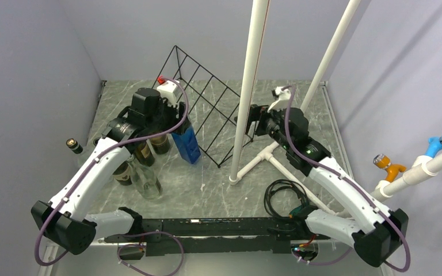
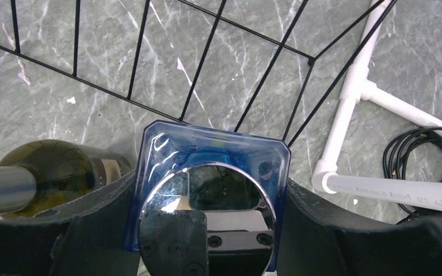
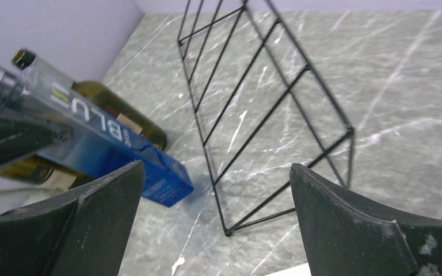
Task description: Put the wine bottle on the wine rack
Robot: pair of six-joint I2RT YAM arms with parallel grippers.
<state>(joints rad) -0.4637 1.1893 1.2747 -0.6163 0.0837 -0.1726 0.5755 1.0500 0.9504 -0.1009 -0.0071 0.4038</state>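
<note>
Far left: a lone bottle (image 1: 73, 145) sits by the wall, out of play. Next, a cluster of spare bottles (image 1: 145, 154) stands under my left arm, with a clear glass one (image 1: 147, 185) nearest me.

My left claw (image 2: 210, 230) is clenched on the blue wine bottle (image 1: 187, 144), gripping at the neck end. That way the heavy body hangs ahead of the fingers and can lead into the rack. The bottle is tilted, base low and just beside the near foot of the wine rack (image 1: 207, 106), not on it yet. Can't tell if the base touches the table. My guess: the tilt is there to match the slanted bars.

A white PVC post (image 1: 252, 86) stands between the rack and my right arm. My right claw (image 3: 216, 172) is spread wide, grasping nothing, and pointed at the rack. Reads as standby, clear of the load path. A cable coil (image 1: 282, 192) lies near that arm, irrelevant.

View diffs:
- **Top:** gives layout only; the bottle neck is hidden under my wrist.
- **Left wrist:** looks straight down the shiny cap (image 2: 207, 198). The bottle is centred between both fingers, with rack bars just beyond. An olive bottle (image 2: 52, 169) is close on the left, a collision risk if I swing that way. No tilt readable there.
- **Right wrist:** alone shows the side profile, with the tilt, the "BLU" label and the gap between base and rack foot.
</note>
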